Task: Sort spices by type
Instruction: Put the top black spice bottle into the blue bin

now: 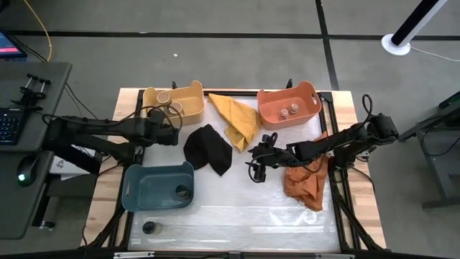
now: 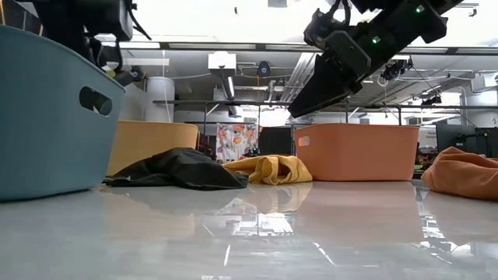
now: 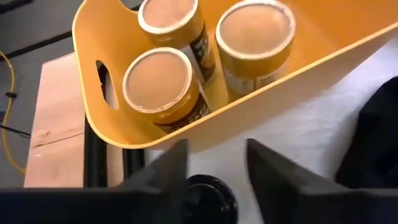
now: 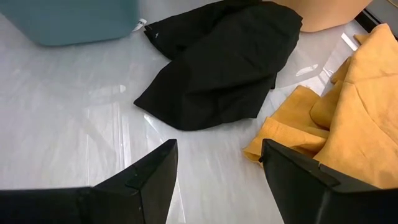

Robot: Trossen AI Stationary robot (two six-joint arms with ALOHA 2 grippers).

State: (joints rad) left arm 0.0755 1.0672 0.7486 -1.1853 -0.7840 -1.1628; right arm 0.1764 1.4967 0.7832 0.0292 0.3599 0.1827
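My left gripper (image 3: 214, 168), fingers apart, hangs above a black-topped jar (image 3: 208, 198) beside the yellow bin (image 3: 348, 59), probably to take it. My right gripper (image 4: 217, 168) waits open over the table.

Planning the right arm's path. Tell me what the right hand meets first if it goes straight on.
Likely the black cloth, straight ahead of the open right hand; only bare table lies before it. Depth is uncertain.
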